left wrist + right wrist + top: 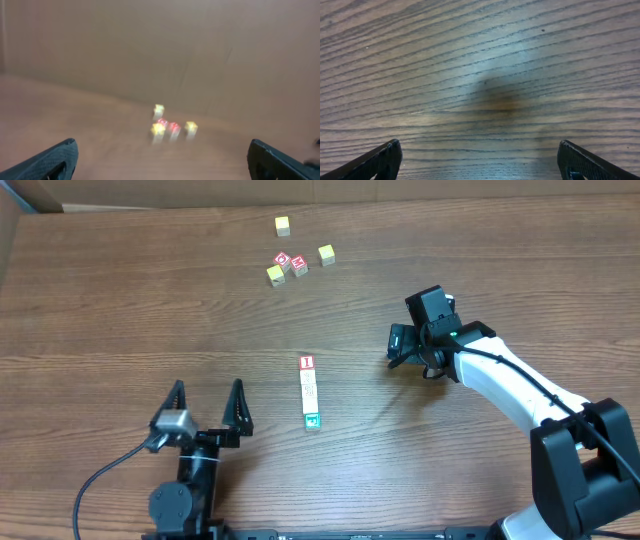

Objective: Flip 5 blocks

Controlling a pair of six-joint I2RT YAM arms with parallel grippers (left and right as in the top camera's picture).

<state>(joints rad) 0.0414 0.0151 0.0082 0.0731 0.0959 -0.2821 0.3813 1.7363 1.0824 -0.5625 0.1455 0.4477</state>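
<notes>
The blocks (309, 391) lie in a short line at the table's middle, with a red-and-white face (306, 363) at the far end, pale faces between, and a green face (313, 421) at the near end. My left gripper (208, 404) is open, to the left of the line and apart from it. The left wrist view is blurred and shows the open left gripper (161, 146) with nothing between its fingers. My right gripper (396, 348) is open to the right of the line. In its wrist view the right gripper (479, 146) frames only bare wood.
A loose cluster sits at the back of the wooden table (120, 300): yellow cubes (283, 225) (326, 254) (275, 274) and two red-faced cubes (283, 260) (300, 267). The left wrist view shows that cluster (172, 127) blurred, far ahead.
</notes>
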